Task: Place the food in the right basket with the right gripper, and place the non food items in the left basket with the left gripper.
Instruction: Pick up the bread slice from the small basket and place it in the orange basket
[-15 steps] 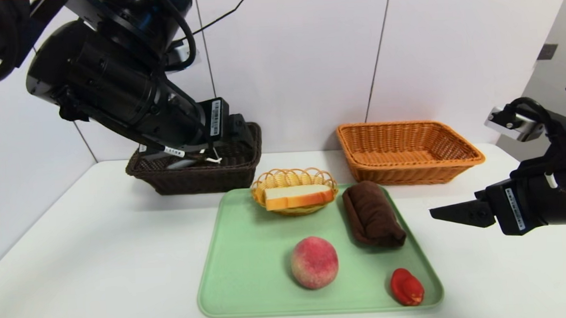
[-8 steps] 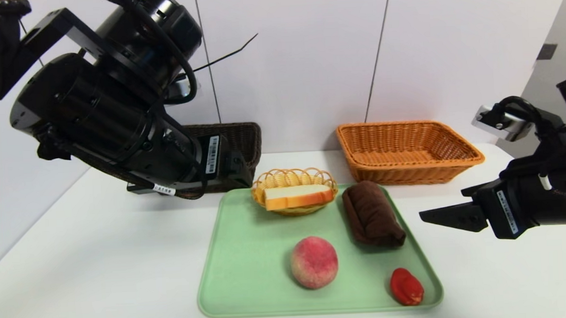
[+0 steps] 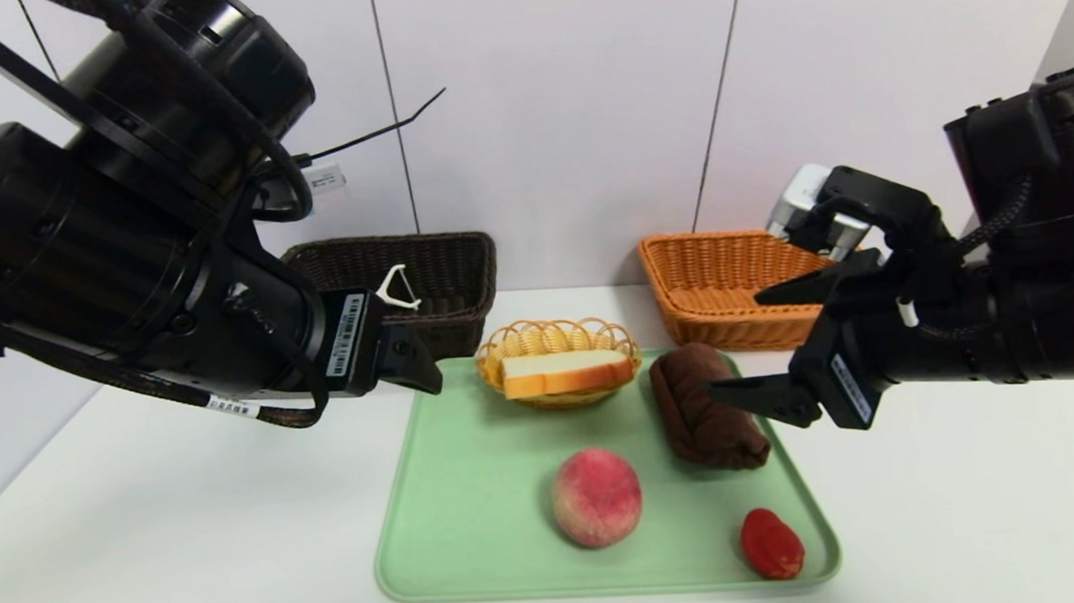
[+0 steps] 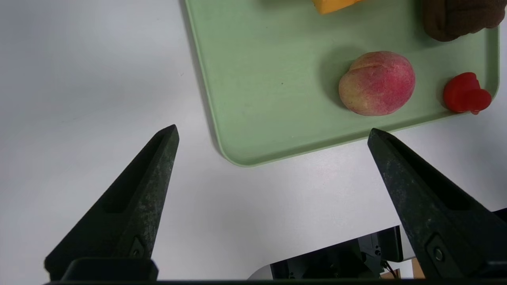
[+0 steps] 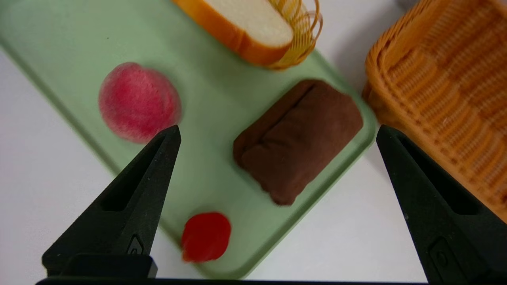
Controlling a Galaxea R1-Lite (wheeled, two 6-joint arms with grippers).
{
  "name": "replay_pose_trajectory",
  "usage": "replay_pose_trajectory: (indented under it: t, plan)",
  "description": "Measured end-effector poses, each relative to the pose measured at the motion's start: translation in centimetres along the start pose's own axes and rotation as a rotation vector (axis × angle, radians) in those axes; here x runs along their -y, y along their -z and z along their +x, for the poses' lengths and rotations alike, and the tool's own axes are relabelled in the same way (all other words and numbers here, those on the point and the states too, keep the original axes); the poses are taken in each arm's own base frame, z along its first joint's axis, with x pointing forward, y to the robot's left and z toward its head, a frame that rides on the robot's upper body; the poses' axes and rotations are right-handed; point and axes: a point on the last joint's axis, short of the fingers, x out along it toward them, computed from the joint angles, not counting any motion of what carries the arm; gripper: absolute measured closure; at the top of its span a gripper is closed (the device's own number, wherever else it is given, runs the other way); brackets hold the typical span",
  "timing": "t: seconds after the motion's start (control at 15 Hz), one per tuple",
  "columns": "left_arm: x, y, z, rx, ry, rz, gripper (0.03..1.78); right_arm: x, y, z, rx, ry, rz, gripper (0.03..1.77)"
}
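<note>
Two empty grippers, left gripper (image 3: 417, 366) and right gripper (image 3: 761, 342), flank the tray (image 3: 454, 486).

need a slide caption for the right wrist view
Open right gripper above a green tray holding a peach, brown towel and bread, orange basket alongside.

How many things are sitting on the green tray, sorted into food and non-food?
Food: 3, namely pink round peach, red tomato piece, white bread slice
Non-food: 2, namely brown rolled towel, small yellow wicker basket holding the bread
Total: 5
</note>
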Motion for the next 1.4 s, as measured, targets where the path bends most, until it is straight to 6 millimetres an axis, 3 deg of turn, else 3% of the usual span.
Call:
replay_pose_trajectory:
  t: [0.6, 1.4]
  plan:
    - [-0.5, 1.0, 0.2, -0.029, -0.017, 0.052, 0.12, -1.6, -1.5, 6.9, 0.063, -0.046, -0.232, 0.09]
    - [-0.5, 1.3, 1.4, -0.038, -0.024, 0.049, 0.12, -3.1, -2.0, 12.3, 0.008, -0.093, -0.277, 0.09]
